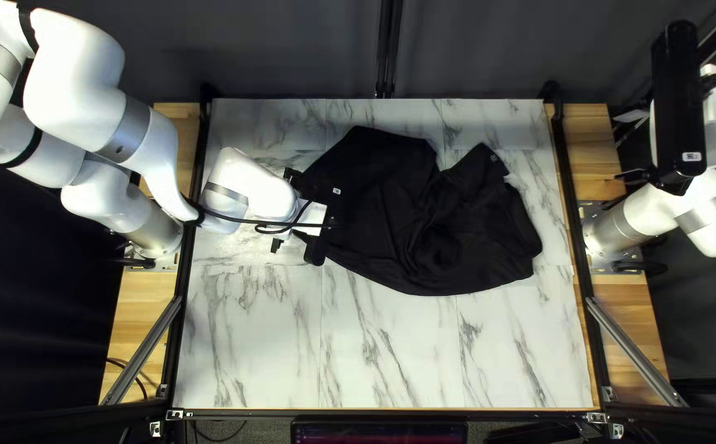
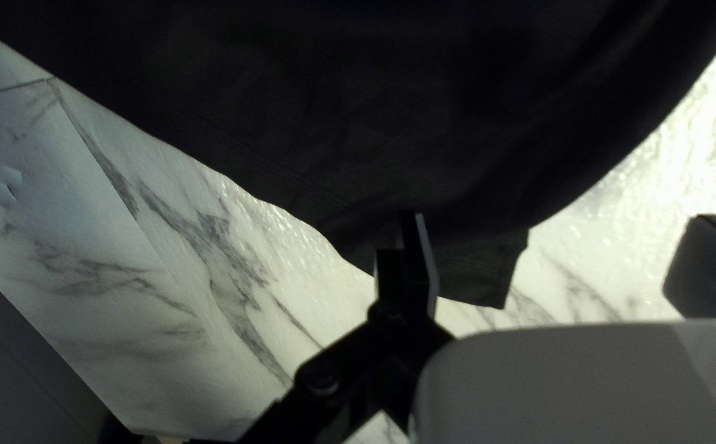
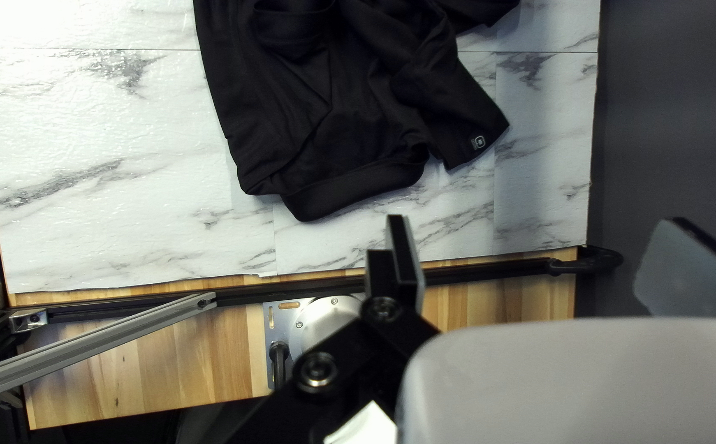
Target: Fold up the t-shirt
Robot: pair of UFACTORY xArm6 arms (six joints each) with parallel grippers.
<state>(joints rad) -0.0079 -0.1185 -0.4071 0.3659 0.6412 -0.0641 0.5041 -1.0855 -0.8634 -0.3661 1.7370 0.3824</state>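
Left gripper [image 1: 285, 212]: nearest thing to its own wrist camera, jaws standing wide apart with nothing pinched. It's at the t-shirt's left end, and a flap of cloth shows between the fingers (so in the gap, but not gripped).
Right gripper [image 1: 623, 148]: jaws spread too, holding nothing. It's raised at the right of the top left view, well apart from the shirt, which lies ahead of it in its own wrist view.
T-shirt [image 1: 374, 181]: black, lying across the middle and far part of the table [image 1: 391, 362]. Smoother toward the left arm, properly bunched up toward the right one (total wrinkle city over there).
Small pale mark [image 3: 479, 142]: near the tip of a black flap pointing toward the far right of the table.
Curtain [image 1: 292, 49]: dark, behind the table's far edge.
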